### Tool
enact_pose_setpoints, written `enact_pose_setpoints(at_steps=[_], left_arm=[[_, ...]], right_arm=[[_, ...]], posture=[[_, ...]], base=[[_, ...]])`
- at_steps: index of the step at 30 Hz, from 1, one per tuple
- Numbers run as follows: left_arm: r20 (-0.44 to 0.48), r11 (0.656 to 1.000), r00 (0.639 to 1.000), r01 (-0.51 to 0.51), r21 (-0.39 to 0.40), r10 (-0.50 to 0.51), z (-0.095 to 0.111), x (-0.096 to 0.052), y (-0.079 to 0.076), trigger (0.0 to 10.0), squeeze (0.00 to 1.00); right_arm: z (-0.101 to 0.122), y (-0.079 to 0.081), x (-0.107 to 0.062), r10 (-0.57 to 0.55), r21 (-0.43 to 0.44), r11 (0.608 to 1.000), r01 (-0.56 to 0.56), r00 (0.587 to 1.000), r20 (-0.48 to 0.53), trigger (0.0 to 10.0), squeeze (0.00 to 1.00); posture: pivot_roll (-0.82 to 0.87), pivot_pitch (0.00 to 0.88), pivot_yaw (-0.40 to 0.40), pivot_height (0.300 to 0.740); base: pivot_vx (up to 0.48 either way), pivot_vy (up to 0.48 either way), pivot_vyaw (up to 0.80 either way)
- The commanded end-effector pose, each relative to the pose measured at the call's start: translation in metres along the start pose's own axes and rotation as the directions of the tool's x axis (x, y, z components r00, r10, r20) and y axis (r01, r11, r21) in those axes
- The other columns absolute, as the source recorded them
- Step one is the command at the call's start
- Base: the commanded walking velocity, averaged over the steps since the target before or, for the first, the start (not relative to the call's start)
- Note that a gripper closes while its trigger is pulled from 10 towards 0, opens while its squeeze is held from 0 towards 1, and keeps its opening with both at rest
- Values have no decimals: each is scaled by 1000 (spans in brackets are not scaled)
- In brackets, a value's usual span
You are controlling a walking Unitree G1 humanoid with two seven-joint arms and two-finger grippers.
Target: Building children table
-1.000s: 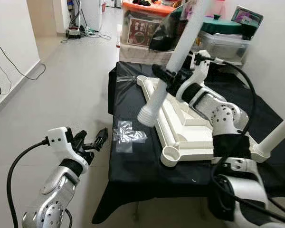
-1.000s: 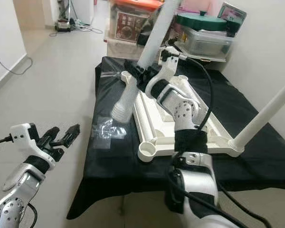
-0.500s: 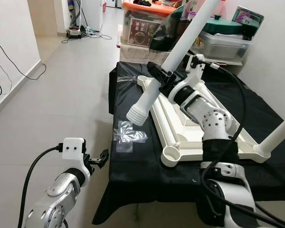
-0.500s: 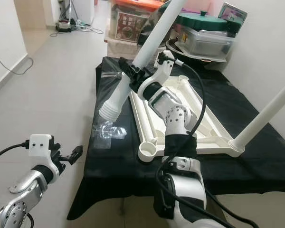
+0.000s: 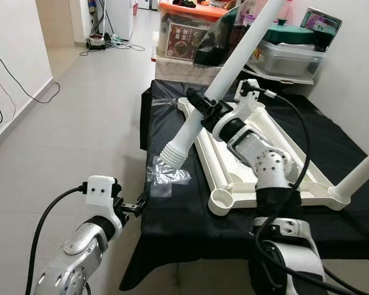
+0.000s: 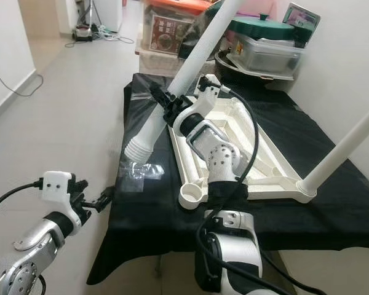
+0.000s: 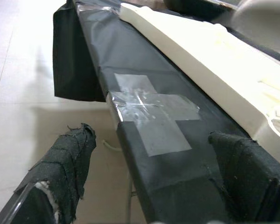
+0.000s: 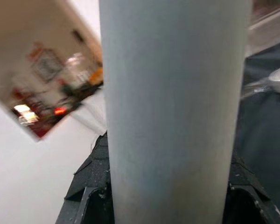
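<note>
Left of the upturned tabletop [image 5: 234, 161] you see your left gripper [image 5: 134, 206], fingers spread, empty at the black cloth's [image 5: 178, 215] edge. Over its near-left side, your right gripper [image 5: 200, 109] clamps a white leg [image 5: 218, 95], not yet socketed. One leg [image 5: 360, 173] looks fitted on its right; corners remain.

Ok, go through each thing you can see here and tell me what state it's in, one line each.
Right pincer: shut on the white table leg.
White table leg: tilted, ribbed end low over the black cloth.
Left pincer: open, at the table's edge.
Tabletop: upside down, one leg already fitted.
Fitted leg: standing in its corner socket.
Near socket: empty.
</note>
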State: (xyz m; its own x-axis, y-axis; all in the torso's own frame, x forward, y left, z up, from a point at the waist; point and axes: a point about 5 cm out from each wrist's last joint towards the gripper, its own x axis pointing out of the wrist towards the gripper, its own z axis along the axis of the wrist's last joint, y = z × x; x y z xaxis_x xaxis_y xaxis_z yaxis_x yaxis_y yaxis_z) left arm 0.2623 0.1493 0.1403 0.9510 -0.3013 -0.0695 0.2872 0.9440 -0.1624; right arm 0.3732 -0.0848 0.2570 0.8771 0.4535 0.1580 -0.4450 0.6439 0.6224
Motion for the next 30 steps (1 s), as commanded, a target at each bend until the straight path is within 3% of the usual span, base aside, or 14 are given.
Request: enact_pose_setpoints(at_steps=[1, 7, 16, 20, 25, 30], left_arm=[[25, 999, 999, 36, 31, -37, 7, 2, -5, 10000, 0], [33, 991, 990, 134, 16, -135, 9, 5, -19, 10000, 0], [23, 986, 986, 166, 35, -166, 6, 5, -24, 10000, 0], [20, 985, 985, 169, 42, -170, 4, 6, -25, 10000, 0], [20, 985, 985, 169, 42, -170, 4, 6, -25, 10000, 0], [30, 985, 985, 168, 44, -170, 6, 7, -26, 10000, 0]], right_arm=[[-7, 4, -1, -32, -56, 998, 33, 999, 10, 0, 0], [-34, 28, -3, 62, -122, 990, -66, 997, -39, 0, 0], [-48, 46, -4, 141, -140, 978, -152, 986, -84, 0, 0], [-59, 63, -8, 221, -146, 960, -237, 968, -117, 0, 0], [-59, 63, -8, 221, -146, 960, -237, 968, -117, 0, 0], [-71, 73, -14, 277, -152, 942, -300, 948, -157, 0, 0]], posture=[[109, 0, -136, 740], [110, 0, -131, 740], [108, 0, -133, 740], [110, 0, -138, 740], [110, 0, -138, 740], [114, 0, -146, 740]], base=[[0, 0, 0], [0, 0, 0], [0, 0, 0], [0, 0, 0], [0, 0, 0], [0, 0, 0]])
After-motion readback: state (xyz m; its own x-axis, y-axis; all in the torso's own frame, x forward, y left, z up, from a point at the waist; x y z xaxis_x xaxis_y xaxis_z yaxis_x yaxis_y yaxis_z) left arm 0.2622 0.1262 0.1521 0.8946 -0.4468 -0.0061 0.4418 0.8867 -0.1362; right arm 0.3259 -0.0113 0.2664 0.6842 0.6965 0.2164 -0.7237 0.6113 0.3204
